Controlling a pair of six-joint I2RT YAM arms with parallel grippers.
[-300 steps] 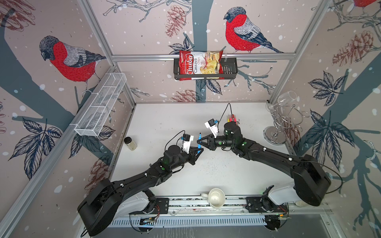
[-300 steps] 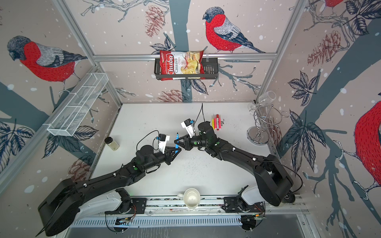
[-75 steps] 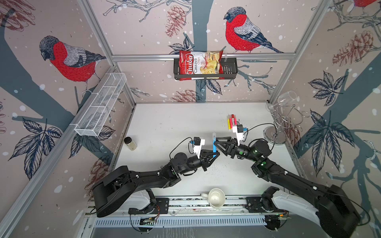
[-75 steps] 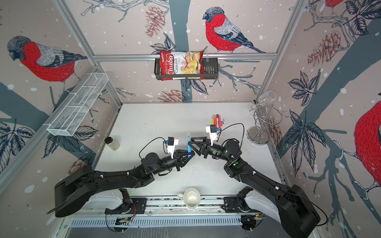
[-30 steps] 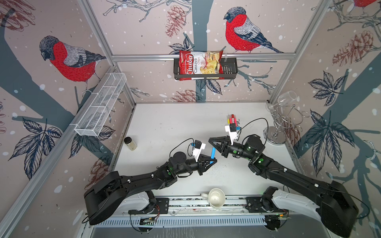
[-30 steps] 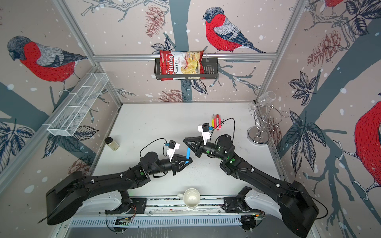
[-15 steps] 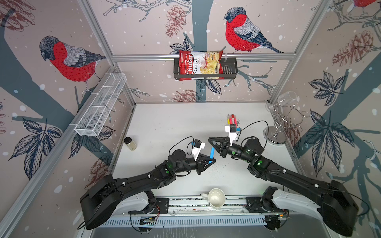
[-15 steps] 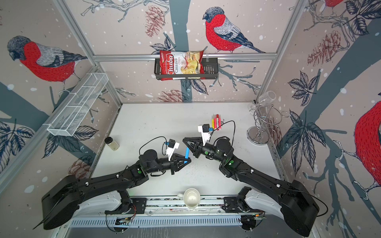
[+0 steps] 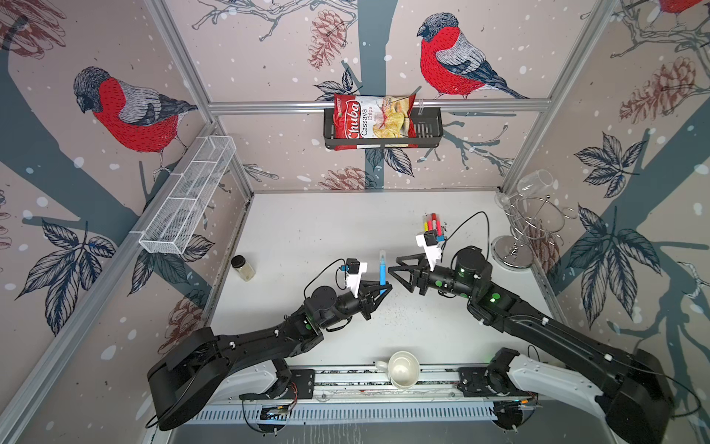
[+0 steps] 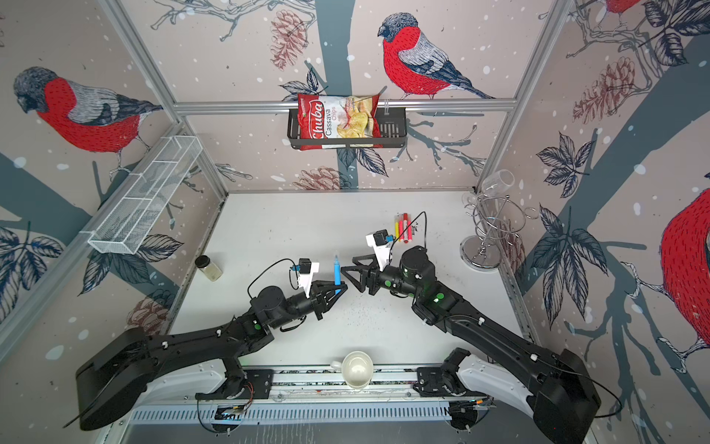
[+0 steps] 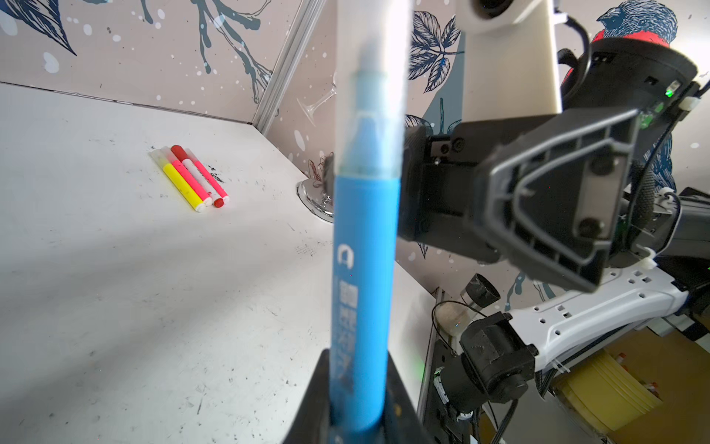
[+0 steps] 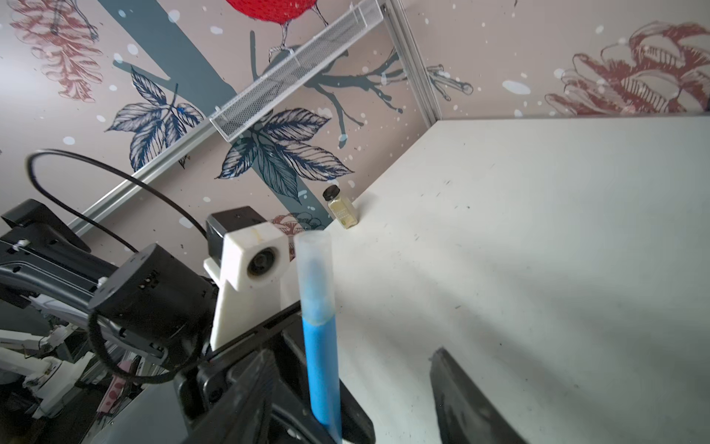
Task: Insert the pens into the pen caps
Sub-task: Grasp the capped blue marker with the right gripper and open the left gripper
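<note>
Desk: a white flat top [image 9: 307, 230] with many small dark scratches and specks, thickest in the middle of the frame under the two arms.
Room: walls close the desk on three sides, with paper showing red-breasted birds, pine cones and leaves. Metal bars stand in the corners.
Back wall: at top centre a black basket [image 9: 430, 130] hangs on the bar with a red bag of chips [image 9: 369, 121] in it.
Left wall: a long white wire shelf [image 9: 188, 200], in the upper left.
Blue pen: in the middle of both top views [image 9: 382, 275], held above the desk. A clear cap [image 9: 382, 255] sits over its upper end.
Left jaws: closed on the lower end of the blue pen.
Right jaws: wide apart, just right of the blue pen, holding nothing.
Other pens: four [image 9: 432, 223] lie side by side on the desk, upper right of centre, all with caps on.
Jar: a small one [image 9: 243, 268] at the left edge of the desk.
Glass stand: a chrome one [image 9: 515, 253] at the right edge.
Cup: a white one [image 9: 401, 369] at bottom centre, on the rail.
</note>
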